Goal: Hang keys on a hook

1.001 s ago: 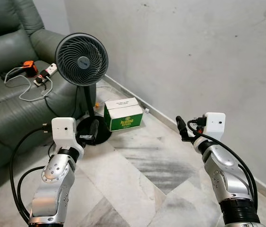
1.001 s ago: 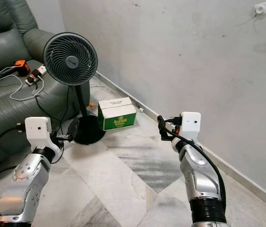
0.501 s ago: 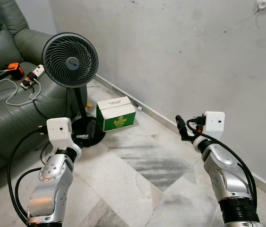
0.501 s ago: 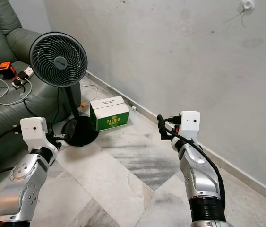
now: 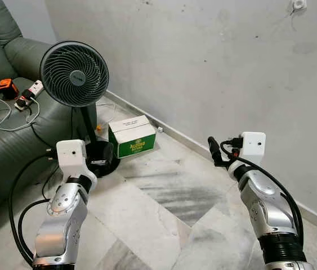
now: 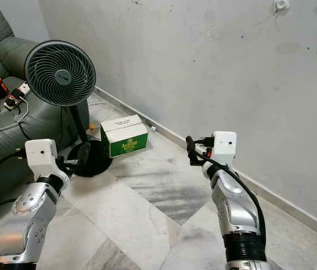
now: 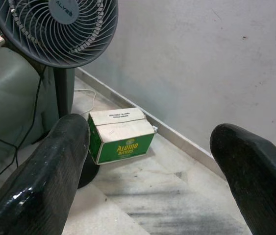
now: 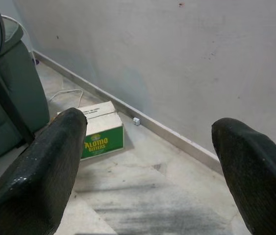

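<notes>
Grey wall ahead bears no visible hook; left gripper and right gripper spread, empty. Task unstarted.

Even daylight — sharp, soft shadows.

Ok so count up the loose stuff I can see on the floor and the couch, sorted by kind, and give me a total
Fans: 1, the standing fan on the floor
Cardboard boxes: 1, the green and white box by the wall
Power strips: 1, the white power strip on the couch
Orange gadgets: 1, the orange gadget on the couch
White blocks: 1, the small white block on the floor by the wall
Total: at least 5
</notes>
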### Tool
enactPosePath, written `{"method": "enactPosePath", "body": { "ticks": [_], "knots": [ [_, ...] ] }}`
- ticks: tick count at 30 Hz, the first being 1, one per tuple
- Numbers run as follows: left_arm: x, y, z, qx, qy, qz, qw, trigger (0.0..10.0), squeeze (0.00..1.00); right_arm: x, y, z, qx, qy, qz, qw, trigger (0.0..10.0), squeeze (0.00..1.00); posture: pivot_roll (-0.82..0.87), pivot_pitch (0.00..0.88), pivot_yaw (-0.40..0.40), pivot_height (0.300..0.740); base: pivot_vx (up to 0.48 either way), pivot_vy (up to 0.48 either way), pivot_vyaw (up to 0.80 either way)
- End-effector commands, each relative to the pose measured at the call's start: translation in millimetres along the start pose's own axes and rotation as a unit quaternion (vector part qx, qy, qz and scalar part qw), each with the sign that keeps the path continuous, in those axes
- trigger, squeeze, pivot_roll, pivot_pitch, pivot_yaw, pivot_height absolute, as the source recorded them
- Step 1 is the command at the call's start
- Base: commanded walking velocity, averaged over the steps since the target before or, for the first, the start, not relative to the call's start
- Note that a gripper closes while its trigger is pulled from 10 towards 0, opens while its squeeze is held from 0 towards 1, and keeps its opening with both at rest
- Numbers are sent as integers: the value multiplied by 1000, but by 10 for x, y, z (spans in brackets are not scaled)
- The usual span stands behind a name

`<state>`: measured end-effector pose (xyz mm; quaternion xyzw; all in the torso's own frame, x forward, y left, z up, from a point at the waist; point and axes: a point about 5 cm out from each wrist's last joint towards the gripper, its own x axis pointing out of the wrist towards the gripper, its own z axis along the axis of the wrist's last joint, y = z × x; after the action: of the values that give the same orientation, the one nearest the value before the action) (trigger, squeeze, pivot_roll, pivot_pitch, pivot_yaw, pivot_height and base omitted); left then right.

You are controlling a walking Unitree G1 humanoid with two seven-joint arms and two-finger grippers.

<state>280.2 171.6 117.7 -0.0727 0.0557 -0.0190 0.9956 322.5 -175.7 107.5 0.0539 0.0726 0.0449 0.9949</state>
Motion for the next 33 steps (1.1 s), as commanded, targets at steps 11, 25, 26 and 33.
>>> {"method": "enactPosePath", "body": {
  "ticks": [11, 25, 26, 33],
  "knots": [
    [-2, -4, 7, 4, 5, 5, 1000, 10000, 0, 19, 0, 30, -10, -6, -3, 1000, 10000, 0, 98, 83, -53, 740, 0, 0, -754],
    [12, 8, 16, 0, 7, 11, 1000, 10000, 0, -2, 6, 22, -10, -9, 0, 1000, 10000, 0, 96, 92, -51, 740, 0, 98, 0],
    [11, 8, 15, 0, 7, 11, 1000, 10000, 0, -2, 7, 23, -11, -9, 1, 1000, 10000, 0, 96, 92, -51, 740, 0, 337, 0],
    [10, 9, 12, -2, 8, 13, 1000, 10000, 0, 0, 10, 27, -11, -10, 2, 1000, 10000, 0, 96, 92, -51, 740, 0, 353, 0]
  ]
}}
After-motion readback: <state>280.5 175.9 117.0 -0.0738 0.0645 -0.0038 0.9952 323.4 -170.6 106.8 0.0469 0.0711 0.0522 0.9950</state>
